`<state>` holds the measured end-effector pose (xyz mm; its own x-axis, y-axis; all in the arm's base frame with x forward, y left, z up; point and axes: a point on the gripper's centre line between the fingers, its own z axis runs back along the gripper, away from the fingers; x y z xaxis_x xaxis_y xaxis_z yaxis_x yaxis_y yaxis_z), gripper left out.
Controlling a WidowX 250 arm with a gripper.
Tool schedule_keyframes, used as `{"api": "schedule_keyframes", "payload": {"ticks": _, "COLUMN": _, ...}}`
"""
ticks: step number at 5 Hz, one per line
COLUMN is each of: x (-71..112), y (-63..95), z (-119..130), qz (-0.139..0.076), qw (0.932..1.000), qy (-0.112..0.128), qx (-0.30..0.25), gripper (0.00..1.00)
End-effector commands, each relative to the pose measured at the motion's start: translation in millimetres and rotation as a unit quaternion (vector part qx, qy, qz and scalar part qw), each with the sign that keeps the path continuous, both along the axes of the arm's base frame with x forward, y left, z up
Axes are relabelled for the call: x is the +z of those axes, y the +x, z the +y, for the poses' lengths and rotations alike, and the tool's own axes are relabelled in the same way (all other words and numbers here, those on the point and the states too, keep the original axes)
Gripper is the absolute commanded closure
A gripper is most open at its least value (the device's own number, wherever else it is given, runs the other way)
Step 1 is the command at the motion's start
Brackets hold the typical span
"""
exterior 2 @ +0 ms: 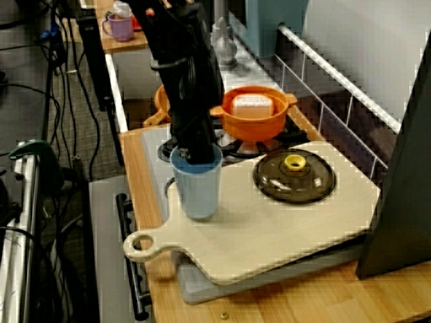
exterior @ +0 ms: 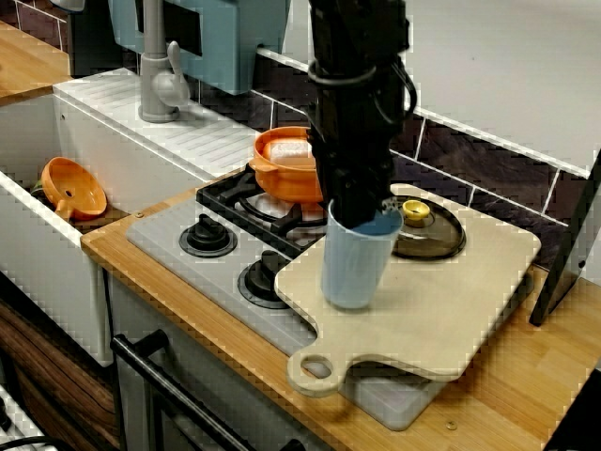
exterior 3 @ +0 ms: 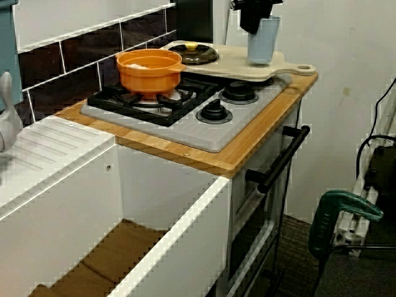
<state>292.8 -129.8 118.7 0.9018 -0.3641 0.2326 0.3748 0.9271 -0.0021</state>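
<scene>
The black arm is hanging almost straight down, its wrist directly over the cup (exterior: 355, 268) and the claw (exterior: 362, 211) dipping into the cup's mouth at the far left of the rim. In the view across the stove and in the view from the board's handle end, the fingertips are hiding behind the cup's wall and the claw's own body, so I cannot tell how wide it is standing or whether it is pinching the rim. The cup is standing upright on the board (exterior: 451, 301), towards its near left part, base flat on the wood. The lid (exterior: 427, 230) is lying flat on the board just to the right of the cup and a little farther back. The board is resting across the right part of the stove (exterior: 169, 235) and the bench (exterior: 526, 395). The pot (exterior: 286, 169) is sitting on the far burner, near the arm's left. In the view from the sink end the claw is showing only as a dark shape over the cup.
</scene>
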Motion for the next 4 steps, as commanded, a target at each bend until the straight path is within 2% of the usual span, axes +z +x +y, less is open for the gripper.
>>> {"api": "schedule_keyframes", "payload": {"ticks": 1, "x": -4.7, "y": 5.2, "z": -14, "qz": -0.018, "qw": 0.9998, "qy": 0.006, "qx": 0.002, "gripper": 1.00}}
{"api": "schedule_keyframes", "payload": {"ticks": 2, "x": -4.3, "y": 9.4, "z": -12, "qz": -0.019, "qw": 0.9997, "qy": 0.016, "qx": 0.001, "gripper": 0.00}}
{"api": "schedule_keyframes", "payload": {"ticks": 4, "x": 5.9, "y": 18.5, "z": 2, "qz": -0.005, "qw": 0.9999, "qy": 0.004, "qx": 0.012, "gripper": 0.00}}
